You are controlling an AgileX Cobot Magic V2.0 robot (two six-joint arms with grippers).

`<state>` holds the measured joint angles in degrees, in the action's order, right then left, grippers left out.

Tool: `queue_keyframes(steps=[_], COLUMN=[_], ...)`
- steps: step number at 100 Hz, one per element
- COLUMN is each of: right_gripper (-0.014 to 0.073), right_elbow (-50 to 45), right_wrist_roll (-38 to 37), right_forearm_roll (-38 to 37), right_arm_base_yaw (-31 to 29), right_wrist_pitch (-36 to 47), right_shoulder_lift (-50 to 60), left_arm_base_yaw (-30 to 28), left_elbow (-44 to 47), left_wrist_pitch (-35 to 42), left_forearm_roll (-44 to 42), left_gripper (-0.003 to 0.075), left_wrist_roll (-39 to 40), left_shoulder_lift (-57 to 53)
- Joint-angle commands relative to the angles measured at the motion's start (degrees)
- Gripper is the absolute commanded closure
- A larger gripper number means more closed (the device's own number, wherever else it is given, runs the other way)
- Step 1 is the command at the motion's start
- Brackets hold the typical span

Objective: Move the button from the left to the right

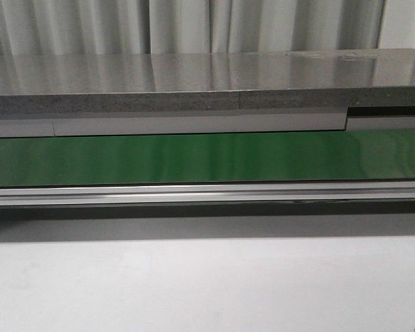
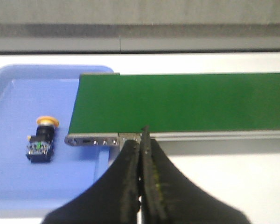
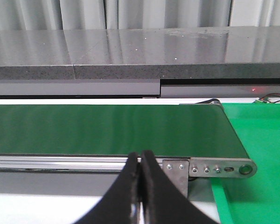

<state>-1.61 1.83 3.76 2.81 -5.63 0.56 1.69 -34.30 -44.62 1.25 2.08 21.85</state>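
Button lies in the blue tray, both grippers closed and empty.

Front view: the green belt (image 1: 207,158) runs across, beyond the white table (image 1: 207,283). Left wrist view: the button (image 2: 42,139) lies on its side in the blue tray (image 2: 18,186), beside the belt's end; the left gripper (image 2: 141,140) has its jaws pressed together. Right wrist view: the right gripper (image 3: 140,156) likewise has its jaws together, near the belt's other end beside a green surface (image 3: 256,140).

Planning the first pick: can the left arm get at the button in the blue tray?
Probably yes: the button lies alone in the blue tray, nothing over it, but the left gripper is shut and must open first.
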Motion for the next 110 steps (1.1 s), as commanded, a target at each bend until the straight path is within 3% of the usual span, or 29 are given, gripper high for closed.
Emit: queue_keyframes(steps=[1,52,61,76,83,110], right_gripper=[0.0661,0.0661,0.0661,0.0661,0.0661,0.0661], right_elbow=[0.9,0.9,0.9,0.9,0.9,0.9], right_wrist_roll=[0.0,0.0,0.0,0.0,0.0,0.0], right_forearm_roll=[-0.5,-0.5,-0.5,-0.5,-0.5,-0.5], right_arm_base_yaw=[-0.4,-0.4,-0.4,-0.4,-0.4,-0.4], right_wrist_pitch=[4.6,4.6,4.6,4.6,4.6,4.6], right_shoulder_lift=[1.2,1.2,1.2,1.2,1.2,1.2], left_arm_base_yaw=[0.5,0.5,0.5,0.5,0.5,0.0], left_elbow=[-4.8,-5.4,-5.4,-5.4,-5.4,-6.1], left_wrist_pitch=[-1.9,-3.6,-4.5,-5.9,-5.9,-5.8], left_forearm_roll=[1.3,2.8,3.1,3.4,3.4,5.2], left_gripper=[0.0741,0.0729,0.0618,0.0241,0.0143,0.0165], left_wrist_roll=[0.4,0.4,0.4,0.4,0.4,0.8], left_shoulder_lift=[4.4,8.3,8.3,8.3,8.3,8.8])
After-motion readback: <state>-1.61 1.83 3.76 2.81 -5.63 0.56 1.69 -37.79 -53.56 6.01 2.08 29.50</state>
